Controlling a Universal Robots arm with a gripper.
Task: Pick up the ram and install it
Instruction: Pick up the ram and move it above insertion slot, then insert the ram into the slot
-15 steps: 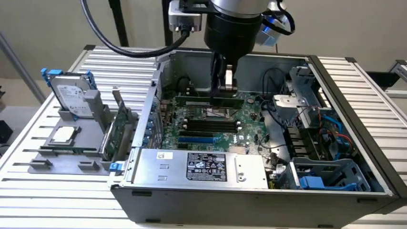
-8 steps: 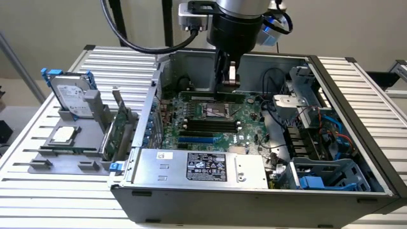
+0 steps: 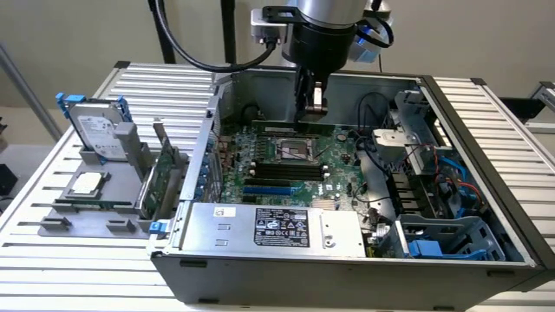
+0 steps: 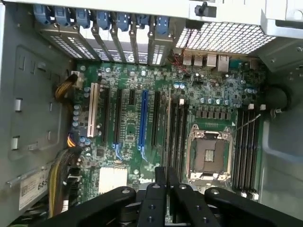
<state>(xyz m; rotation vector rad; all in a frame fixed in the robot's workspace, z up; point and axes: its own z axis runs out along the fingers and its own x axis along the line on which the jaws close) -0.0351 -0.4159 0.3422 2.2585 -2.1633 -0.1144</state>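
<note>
My gripper [image 3: 312, 114] hangs inside the open computer case [image 3: 485, 162], shut on the ram [image 3: 290, 127]. The ram is a long, narrow green stick held level and lengthwise above the motherboard [image 3: 338, 172]. In the wrist view I see the ram [image 4: 166, 137] edge-on as a thin strip running out from between my gripper [image 4: 163, 184] jaws. It hovers over the black slots [image 4: 179, 135] beside the CPU socket [image 4: 208, 153]. In the exterior view those black slots [image 3: 277, 171] lie just in front of the CPU socket [image 3: 290, 148]. Whether the ram touches the board I cannot tell.
A silver hard drive [image 3: 97, 133] and a wide green expansion card [image 3: 165, 172] stand in a grey holder [image 3: 82, 218] at the exterior view's left. The power supply [image 3: 269, 224] fills the case's front, with a blue drive cage [image 3: 446, 240] and cables [image 3: 451, 179] to its right.
</note>
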